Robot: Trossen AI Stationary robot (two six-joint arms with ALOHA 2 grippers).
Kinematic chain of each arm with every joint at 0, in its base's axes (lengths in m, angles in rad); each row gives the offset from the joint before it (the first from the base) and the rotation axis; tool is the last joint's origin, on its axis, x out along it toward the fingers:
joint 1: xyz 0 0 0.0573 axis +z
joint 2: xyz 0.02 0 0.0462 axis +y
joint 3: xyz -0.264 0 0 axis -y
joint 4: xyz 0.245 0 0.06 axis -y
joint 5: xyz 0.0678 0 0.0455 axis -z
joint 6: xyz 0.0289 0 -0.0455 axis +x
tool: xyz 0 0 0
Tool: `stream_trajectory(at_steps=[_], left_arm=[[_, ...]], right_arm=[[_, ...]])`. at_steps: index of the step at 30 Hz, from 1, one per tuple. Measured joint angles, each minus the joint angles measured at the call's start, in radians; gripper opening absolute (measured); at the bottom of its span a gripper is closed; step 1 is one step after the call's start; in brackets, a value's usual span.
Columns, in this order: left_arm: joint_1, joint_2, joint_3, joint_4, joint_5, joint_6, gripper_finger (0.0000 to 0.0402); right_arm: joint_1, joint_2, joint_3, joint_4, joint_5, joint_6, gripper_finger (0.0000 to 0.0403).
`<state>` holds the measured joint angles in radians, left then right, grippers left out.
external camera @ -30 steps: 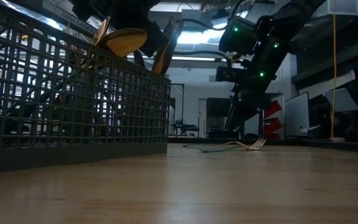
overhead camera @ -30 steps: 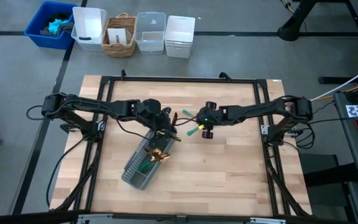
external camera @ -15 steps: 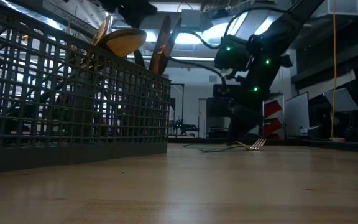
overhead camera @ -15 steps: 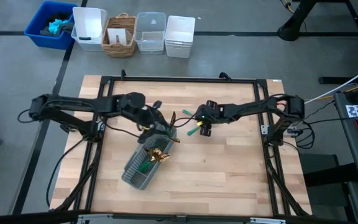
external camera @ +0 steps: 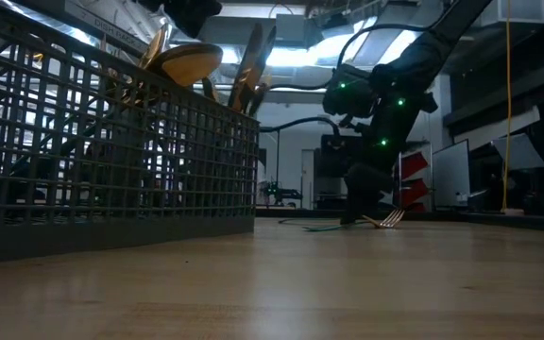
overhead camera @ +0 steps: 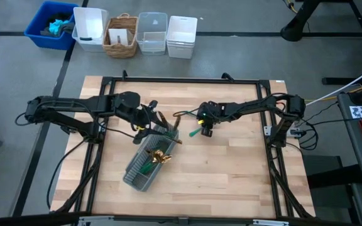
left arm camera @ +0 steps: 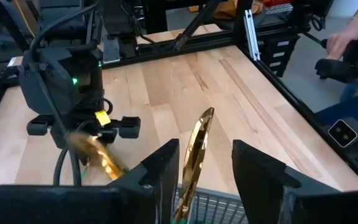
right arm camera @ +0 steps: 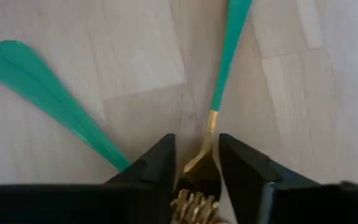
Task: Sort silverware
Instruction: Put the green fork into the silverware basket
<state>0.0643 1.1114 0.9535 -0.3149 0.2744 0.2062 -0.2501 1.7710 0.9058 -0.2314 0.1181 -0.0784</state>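
The right hand [right arm camera: 194,171] sits low over the pale wooden table [overhead camera: 231,169], its two dark fingers [right arm camera: 151,171] parted around the neck of a gold-headed fork with a slim green handle [right arm camera: 229,43]; the fork's tines are partly cut off at the frame's edge, and it cannot be told whether the fingers touch the metal. Just beside it lies a second green handle [right arm camera: 48,93], its gold end hidden behind a finger. From above, the same hand [overhead camera: 206,130] covers most of both pieces, leaving only part of each green handle [overhead camera: 193,134] showing. The left hand [left arm camera: 204,171] hovers at the upper end of the grey mesh compartmented caddy [overhead camera: 144,164], fingers spread, a gold blade-like head [left arm camera: 194,155] standing upright between them without clear contact. More gold heads [external camera: 187,64] rise above the caddy's rim, their handles lost behind the mesh. At the room's edge a person's hand [left arm camera: 344,38] is partly visible.
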Motion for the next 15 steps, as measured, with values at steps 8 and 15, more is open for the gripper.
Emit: stream_trajectory(at_steps=[8,15], left_arm=[[0.000,0.000,0.000,0.001,0.000,-0.001,0.0139],[0.000,0.000,0.000,0.002,0.000,0.001,0.0139]], right_arm=[[-0.002,0.003,-0.001,0.005,-0.025,-0.005,0.0023],[0.000,0.003,-0.001,0.003,-0.028,-0.006,0.0015]])
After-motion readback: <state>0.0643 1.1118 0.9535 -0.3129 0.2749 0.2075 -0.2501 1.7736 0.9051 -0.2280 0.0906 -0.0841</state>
